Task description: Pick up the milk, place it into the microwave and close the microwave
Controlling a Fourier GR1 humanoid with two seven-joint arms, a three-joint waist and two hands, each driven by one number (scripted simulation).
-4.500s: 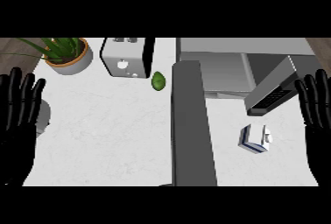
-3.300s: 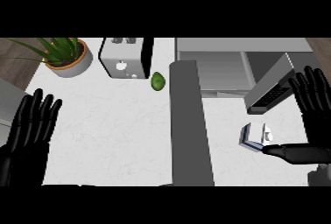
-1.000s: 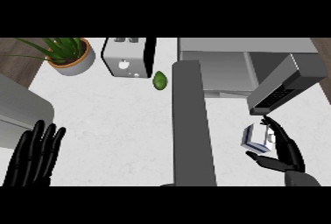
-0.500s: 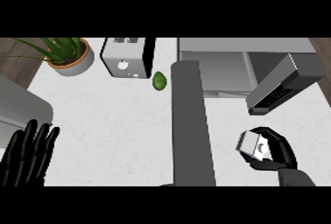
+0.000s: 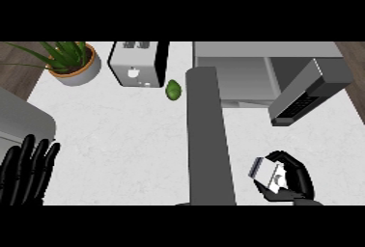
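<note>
Milk [image 5: 269, 172] sits low on the worktop's right side, right hand [image 5: 296, 179] curled round it. Lifting toward the microwave [image 5: 246, 72], it could clip the open door [image 5: 308, 91].

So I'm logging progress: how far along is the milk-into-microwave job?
Early stage. Done: the right robot hand has curled round the milk on the counter. Left: carrying it into the microwave, whose door stands open, then closing it. The left robot hand rests open.

White milk carton [image 5: 266, 172] tilted, clasped at lower right; grey microwave [image 5: 267, 72] stands open behind it
</note>
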